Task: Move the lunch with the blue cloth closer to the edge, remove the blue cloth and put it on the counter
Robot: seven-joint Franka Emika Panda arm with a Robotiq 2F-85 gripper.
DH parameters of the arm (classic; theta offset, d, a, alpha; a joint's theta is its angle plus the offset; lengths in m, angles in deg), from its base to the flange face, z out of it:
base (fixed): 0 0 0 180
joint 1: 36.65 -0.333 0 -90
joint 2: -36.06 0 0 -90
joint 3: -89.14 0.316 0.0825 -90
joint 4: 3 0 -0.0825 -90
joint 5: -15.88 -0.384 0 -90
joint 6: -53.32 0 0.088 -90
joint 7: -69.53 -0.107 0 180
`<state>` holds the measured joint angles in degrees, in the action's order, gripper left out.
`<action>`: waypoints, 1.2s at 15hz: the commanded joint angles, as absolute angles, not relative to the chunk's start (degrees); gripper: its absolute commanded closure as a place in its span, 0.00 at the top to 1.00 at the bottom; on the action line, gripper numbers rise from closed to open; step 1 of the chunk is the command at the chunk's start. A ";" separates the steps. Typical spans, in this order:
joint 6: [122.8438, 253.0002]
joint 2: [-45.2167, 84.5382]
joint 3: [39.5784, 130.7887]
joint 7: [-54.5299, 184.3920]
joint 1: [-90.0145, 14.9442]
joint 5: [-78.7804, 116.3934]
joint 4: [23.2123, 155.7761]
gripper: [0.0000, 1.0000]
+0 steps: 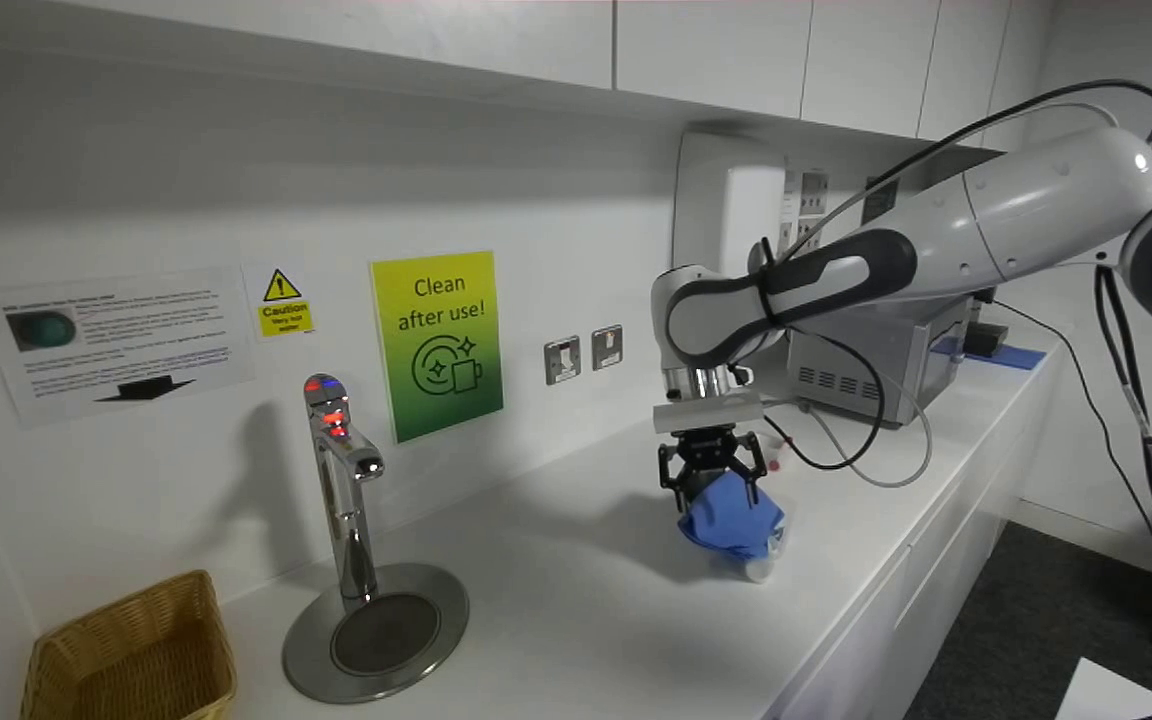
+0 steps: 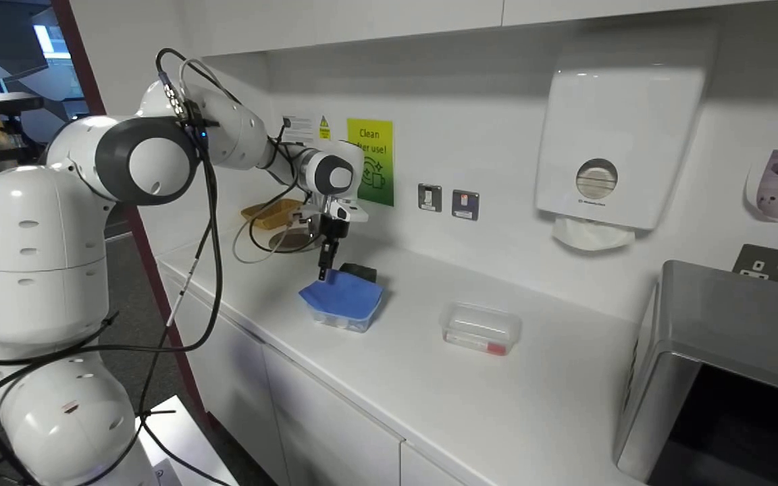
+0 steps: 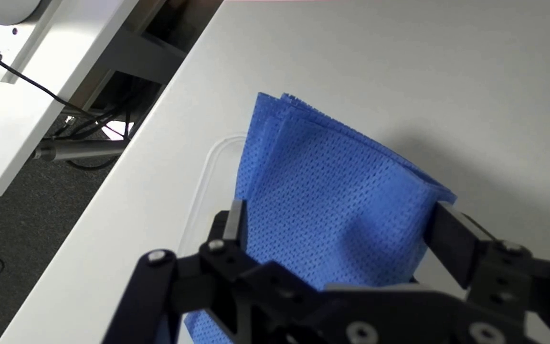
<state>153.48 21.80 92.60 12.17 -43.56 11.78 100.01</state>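
My claw [image 1: 718, 503] stands wide over the blue cloth [image 2: 343, 294], which still lies over the lunch box [image 2: 342, 322]; taking the cloth off onto the counter [image 2: 537, 391] remains. In the wrist view the edge [image 3: 120, 165] is near the box, at its ten o'clock, so the shift may be done.

"Clean after use!" was printed on green poster [image 1: 437, 345], far wall [image 1: 571, 260]. "Caution Very hot water" was read on yellow label [image 1: 286, 318] left of it, under warning triangle [image 1: 281, 287]. On notice [image 1: 116, 345] farther left, black arrow [image 1: 145, 388] was shown, text blurred.
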 commanded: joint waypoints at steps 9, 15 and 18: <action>151.34 21.68 91.62 13.38 -43.64 13.13 98.26 0.28; 151.29 21.77 91.65 13.13 -43.75 13.85 98.08 0.00; 151.20 21.93 91.67 12.91 -43.85 14.15 97.93 0.01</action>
<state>153.48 21.77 92.14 12.17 -43.56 13.03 99.73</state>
